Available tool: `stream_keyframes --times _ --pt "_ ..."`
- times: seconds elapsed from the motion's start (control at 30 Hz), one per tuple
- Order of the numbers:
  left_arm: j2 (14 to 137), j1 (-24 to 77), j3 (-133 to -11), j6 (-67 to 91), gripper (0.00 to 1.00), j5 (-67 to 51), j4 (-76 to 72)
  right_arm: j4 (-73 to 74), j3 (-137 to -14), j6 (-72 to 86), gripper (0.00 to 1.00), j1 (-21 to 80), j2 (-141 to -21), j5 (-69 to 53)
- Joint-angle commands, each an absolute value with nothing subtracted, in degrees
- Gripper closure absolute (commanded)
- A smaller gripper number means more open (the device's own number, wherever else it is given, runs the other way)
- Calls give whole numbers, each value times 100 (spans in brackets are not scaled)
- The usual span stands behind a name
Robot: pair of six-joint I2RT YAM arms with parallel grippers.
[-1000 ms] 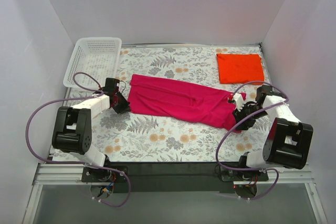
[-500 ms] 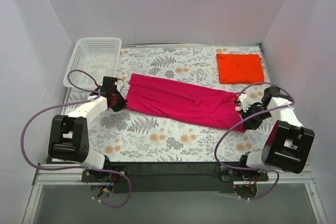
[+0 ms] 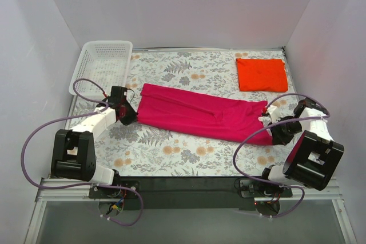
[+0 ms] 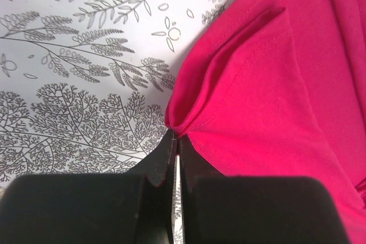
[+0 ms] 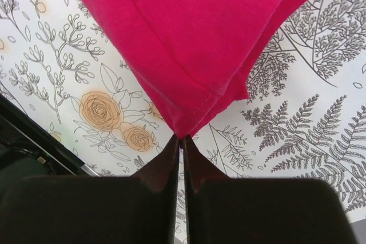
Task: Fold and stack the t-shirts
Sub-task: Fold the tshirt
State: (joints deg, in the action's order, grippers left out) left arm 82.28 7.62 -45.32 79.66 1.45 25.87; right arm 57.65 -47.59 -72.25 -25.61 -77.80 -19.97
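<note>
- Two claws each pinch one end of the pink shirt (image 3: 200, 112). The left claw (image 4: 176, 138) is pressed together on a bunched corner at 9 o'clock. The right claw (image 5: 181, 140) is pressed together on a corner tip at 4 o'clock.
- The pink shirt lies long and flat across the middle of the bench (image 3: 171, 154). The orange shirt (image 3: 262, 74) sits folded at 1 o'clock, well apart.
- Each claw holds only a tiny bit of cloth. I think a hard pull could make a corner slip out.
- The left pinch may catch just some layers, so the shirt could fall open when lifted.
- If one claw goes faster than the other, the fold could come out crooked.
- The basket (image 3: 103, 64) at 10 o'clock is near the left arm, and a wide swing could bump it.
- The bench has a flat cover with flowers and leaves on it.
- White walls (image 3: 171, 4) stand close on three sides, so there is little room to swing.
</note>
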Motion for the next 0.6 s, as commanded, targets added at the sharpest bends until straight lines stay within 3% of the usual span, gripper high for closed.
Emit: stream_keyframes --times 0.0,0.07,0.13,0.17,0.3,0.4,0.57 --pt "8059 703 -4447 7787 100 -226 2602 6108 -4896 -7611 89 -2619 -7805 -2162" --pt "8068 703 -4404 7735 100 -360 2593 6117 -4913 -7603 70 -2619 -7796 -2258" --pt "7990 703 -4403 7673 92 -518 2593 6135 -4992 -7559 60 -2619 -7761 -2407" --pt "7920 703 -4421 7664 73 -562 2610 6135 -5158 -7463 56 -2619 -7735 -2469" --pt "7375 703 -4517 7568 40 -659 2646 6135 -5738 -7137 54 -2610 -7725 -2890" --pt "6822 703 -4553 7497 30 -729 2567 6100 -6238 -6717 53 -2593 -7892 -3566" --pt "6093 703 -4299 7050 22 -1255 1875 5478 -6749 -5180 56 -2593 -8814 -4763"
